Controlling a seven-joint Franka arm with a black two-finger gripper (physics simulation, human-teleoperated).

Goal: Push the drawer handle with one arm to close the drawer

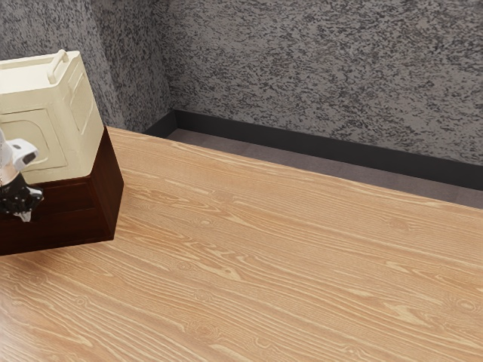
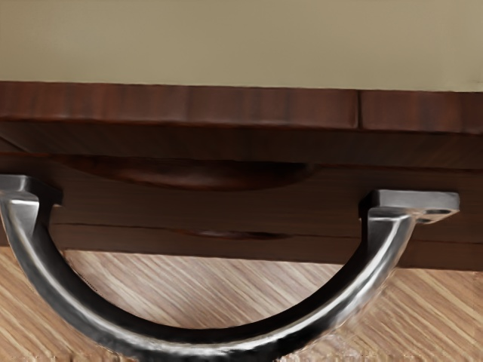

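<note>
At the exterior view's left edge, my black gripper hangs beside the dark brown wooden cabinet, partly cut off by the frame. In the wrist view, the cabinet's top edge runs across above a dark drawer front with a shallow curved recess. A large curved metal handle, with flat mounts at both ends, bows out from this front, close below my hand. How far the drawer stands out cannot be told from these views.
A cream-coloured box with a raised handle on its lid sits on top of the cabinet. Both rest on a light wood-grain table. Behind the table are a grey mottled wall and a black baseboard.
</note>
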